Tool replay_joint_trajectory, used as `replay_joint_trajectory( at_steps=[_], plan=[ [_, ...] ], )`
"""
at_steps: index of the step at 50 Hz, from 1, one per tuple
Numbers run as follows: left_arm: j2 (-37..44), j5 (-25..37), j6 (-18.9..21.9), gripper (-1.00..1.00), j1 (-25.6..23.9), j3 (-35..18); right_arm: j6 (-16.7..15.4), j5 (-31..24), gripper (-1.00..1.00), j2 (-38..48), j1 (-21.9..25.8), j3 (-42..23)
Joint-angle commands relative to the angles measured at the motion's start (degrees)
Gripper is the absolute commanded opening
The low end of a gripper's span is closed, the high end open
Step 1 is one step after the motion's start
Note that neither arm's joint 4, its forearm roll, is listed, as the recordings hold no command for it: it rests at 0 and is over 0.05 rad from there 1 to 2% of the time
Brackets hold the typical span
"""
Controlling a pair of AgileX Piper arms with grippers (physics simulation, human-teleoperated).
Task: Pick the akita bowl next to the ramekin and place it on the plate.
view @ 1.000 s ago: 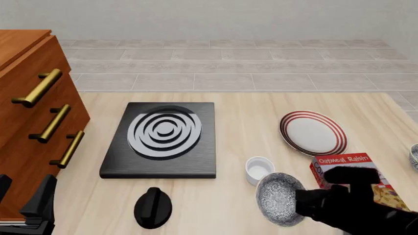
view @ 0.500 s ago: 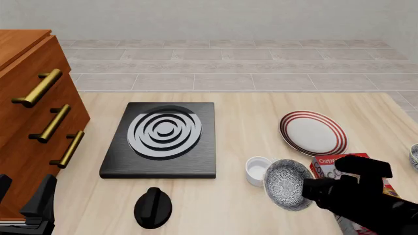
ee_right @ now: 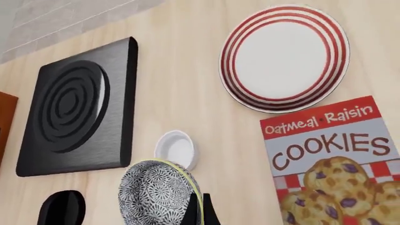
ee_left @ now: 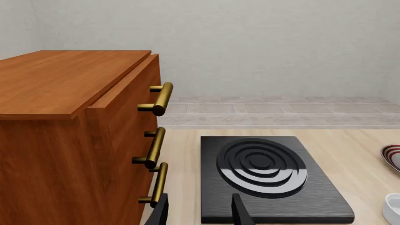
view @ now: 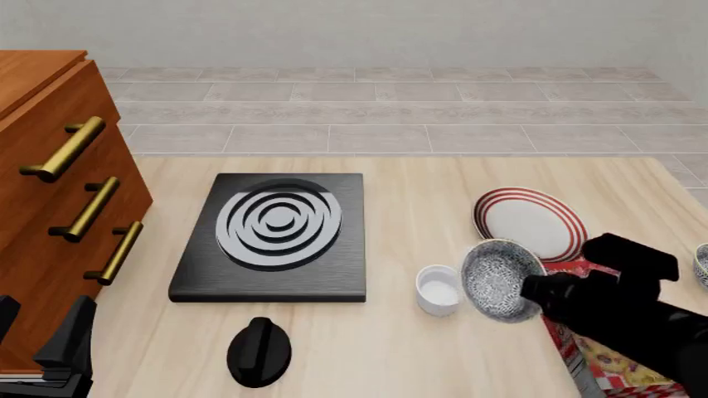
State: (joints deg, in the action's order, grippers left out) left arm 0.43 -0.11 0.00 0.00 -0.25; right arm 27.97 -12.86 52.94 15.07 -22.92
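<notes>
The akita bowl (view: 498, 279), speckled grey and white, hangs tilted on its side above the table, just right of the white ramekin (view: 439, 290). My right gripper (view: 539, 296) is shut on the bowl's rim; in the right wrist view the bowl (ee_right: 156, 193) sits against the dark fingers (ee_right: 198, 210), with the ramekin (ee_right: 177, 149) just beyond. The red-ringed plate (view: 531, 224) lies bare a short way beyond the bowl, and the plate (ee_right: 284, 58) shows whole in the right wrist view. My left gripper (ee_left: 200, 213) is open and empty at the near left, in front of the stove.
A black stove plate (view: 277, 236) lies mid-table with a black knob (view: 258, 352) near it. A wooden drawer cabinet (view: 55, 199) stands at the left. A cookie box (ee_right: 337, 159) lies under my right arm. Another speckled bowl (view: 701, 265) peeks in at the right edge.
My right gripper has carried the bowl up and away from the near edge, past the ramekin toward the plate. The left arm has not moved.
</notes>
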Motion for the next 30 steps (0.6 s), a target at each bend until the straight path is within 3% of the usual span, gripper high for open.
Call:
replay_joint_trajectory(
  at_steps=[1,30],
  plan=[
    [0.0,0.0,0.0,1.0,0.0,0.0,-0.5,1.3,-1.0,2.9,-3.6,-3.3],
    [0.0,0.0,0.0,1.0,0.0,0.0,-3.2,3.7,-1.0,10.1,-11.8,-10.4]
  ],
)
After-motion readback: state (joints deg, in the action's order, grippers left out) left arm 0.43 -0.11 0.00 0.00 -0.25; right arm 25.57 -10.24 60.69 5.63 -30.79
